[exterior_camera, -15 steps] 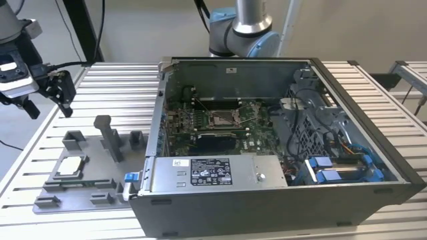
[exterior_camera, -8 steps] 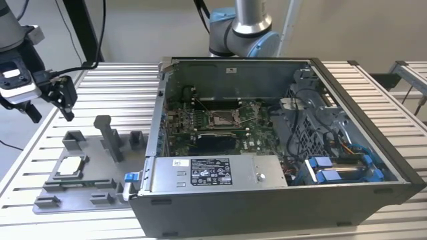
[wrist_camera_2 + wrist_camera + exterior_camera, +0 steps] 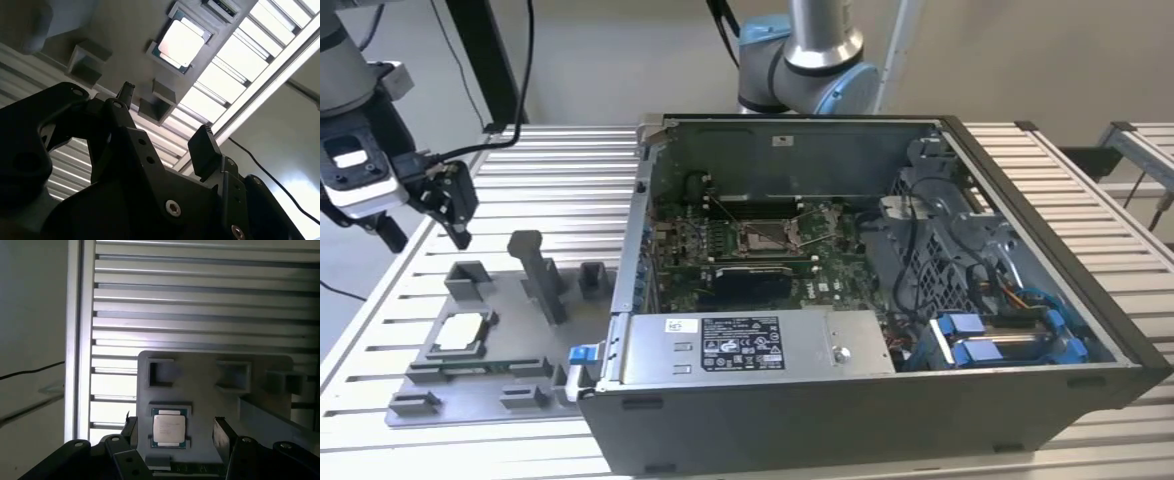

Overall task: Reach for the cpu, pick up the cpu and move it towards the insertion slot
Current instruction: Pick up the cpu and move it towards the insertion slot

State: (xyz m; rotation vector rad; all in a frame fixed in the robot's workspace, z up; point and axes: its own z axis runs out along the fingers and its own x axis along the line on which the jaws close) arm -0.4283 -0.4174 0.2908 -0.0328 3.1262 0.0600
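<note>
Closing on the small square silvery-topped cpu [image 3: 169, 427] from here carries a few risks, as I judge it. The black two-fingered gripper [image 3: 175, 430] hangs above the flat grey plastic fixture plate [image 3: 195, 390], fingers spread wide with nothing between them, and in the first wrist view the chip sits between the two fingertips. If the descent drifts off that line, a fingertip could land on the raised rim of the plate's pocket or on the chip's top face instead of passing beside its edges. The chip is thin and lies low in its pocket, so there is little edge to grip; a shallow or skewed pinch could let it tilt or slip out. The upright grey blocks on the plate, near the pocket, could also catch a finger.

The cpu lies flat in a square pocket of the fixture plate, pale metal face up, with a darker border round it. In the second wrist view it glares bright under the light. The shiny metal-framed insertion slot [image 3: 767, 235] lies well apart from the plate, inside the open grey computer case [image 3: 787, 150] beside it.
</note>
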